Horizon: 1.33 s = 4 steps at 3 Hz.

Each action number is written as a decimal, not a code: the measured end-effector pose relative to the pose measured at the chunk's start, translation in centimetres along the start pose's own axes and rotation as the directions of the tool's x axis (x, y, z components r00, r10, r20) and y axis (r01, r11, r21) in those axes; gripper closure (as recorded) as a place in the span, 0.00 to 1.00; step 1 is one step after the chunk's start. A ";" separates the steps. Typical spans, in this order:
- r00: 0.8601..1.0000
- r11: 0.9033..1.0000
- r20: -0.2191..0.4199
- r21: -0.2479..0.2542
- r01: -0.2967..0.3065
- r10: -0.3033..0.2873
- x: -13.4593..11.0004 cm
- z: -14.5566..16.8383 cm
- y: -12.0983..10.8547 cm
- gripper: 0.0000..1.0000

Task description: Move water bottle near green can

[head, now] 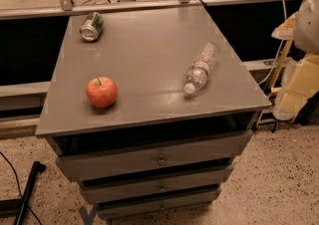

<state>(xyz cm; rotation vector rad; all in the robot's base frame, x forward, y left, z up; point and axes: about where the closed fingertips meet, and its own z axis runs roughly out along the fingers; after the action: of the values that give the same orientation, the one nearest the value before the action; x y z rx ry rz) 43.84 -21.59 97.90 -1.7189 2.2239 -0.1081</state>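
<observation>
The water bottle [202, 66] lies on its side on the right part of the grey cabinet top [149, 45], its white cap pointing toward the front edge. The green can [91, 26] lies on its side at the far left corner, its silver end facing forward. Bottle and can are far apart, across the top from each other. My gripper [300, 69] shows as pale cream-coloured parts at the right edge of the camera view, off the side of the cabinet, right of the bottle and touching nothing.
A red-orange apple [101, 92] stands on the front left of the top. The cabinet has several drawers [159, 158] below. A metal rail [149, 5] runs behind it. A black pole and cable [25, 191] lie on the speckled floor at the left.
</observation>
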 end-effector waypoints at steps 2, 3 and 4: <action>0.993 0.994 -0.023 0.011 0.112 -0.112 -0.8 0.0 -2.3 0.00; 0.950 0.951 -0.072 0.027 0.307 -0.304 -3.3 0.9 -6.0 0.00; 0.842 0.848 -0.165 0.051 0.528 -0.514 -6.3 2.6 -9.1 0.00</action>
<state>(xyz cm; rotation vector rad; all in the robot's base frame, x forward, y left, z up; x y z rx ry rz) 54.40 -17.71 99.12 -2.2794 1.7363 -0.4724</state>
